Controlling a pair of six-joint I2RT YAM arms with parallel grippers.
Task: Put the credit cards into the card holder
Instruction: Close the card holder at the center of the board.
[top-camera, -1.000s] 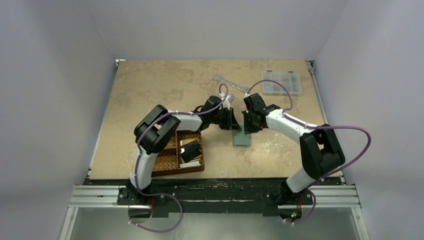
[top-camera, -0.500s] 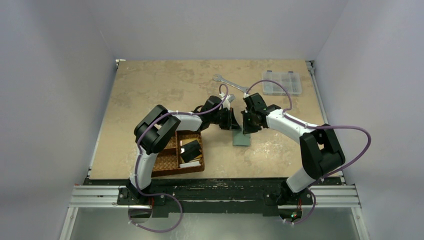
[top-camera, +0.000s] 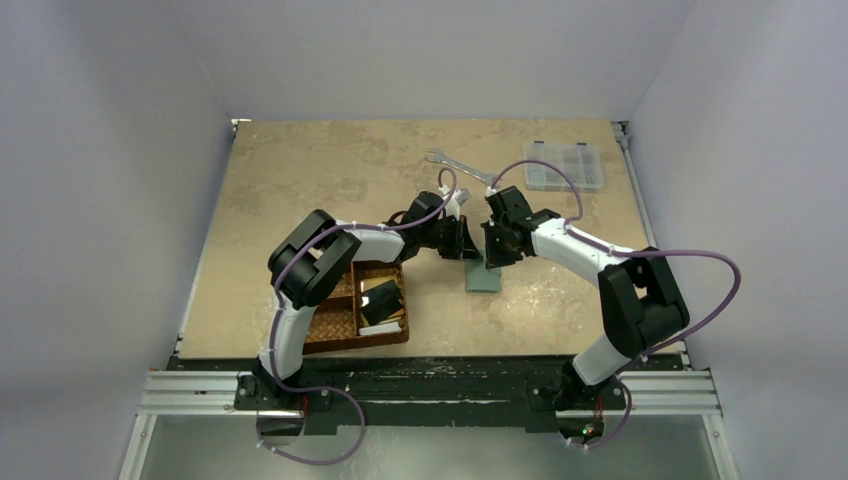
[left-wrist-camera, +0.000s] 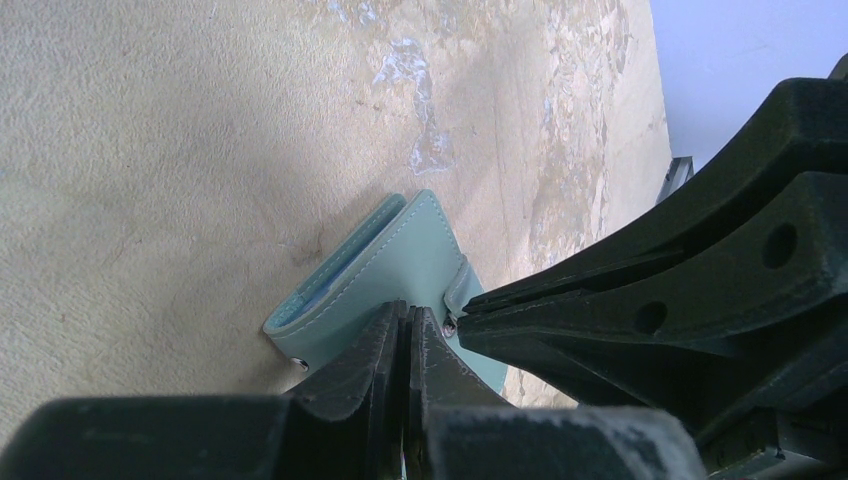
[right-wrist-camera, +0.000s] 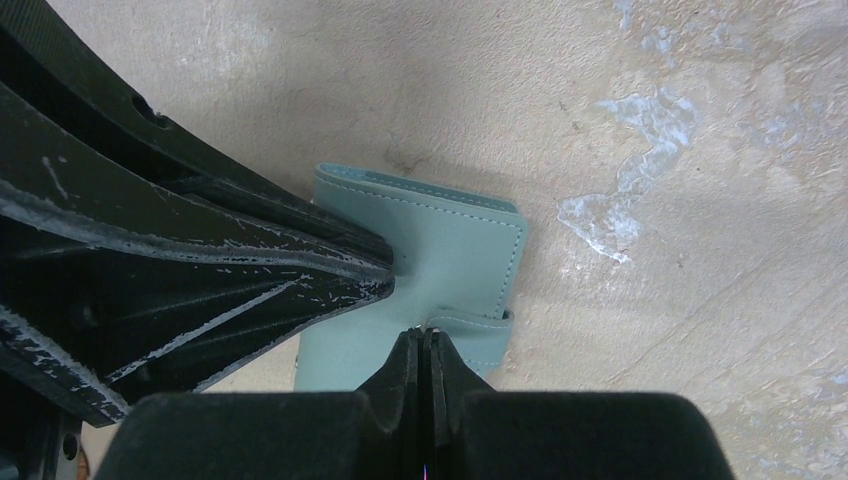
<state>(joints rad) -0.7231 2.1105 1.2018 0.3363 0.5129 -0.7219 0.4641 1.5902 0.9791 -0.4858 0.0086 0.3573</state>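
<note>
We find the basket at the table's 7 o'clock, with black and white cards inside. The left gripper has its jaws together, tips on the closed card holder, which lies just 4 o'clock of centre. The right gripper has its jaws together, tips at the snap tab.

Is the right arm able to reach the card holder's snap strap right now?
Probably yes: the right gripper sits at the strap of the card holder; the left gripper is beside it, not blocking.
</note>
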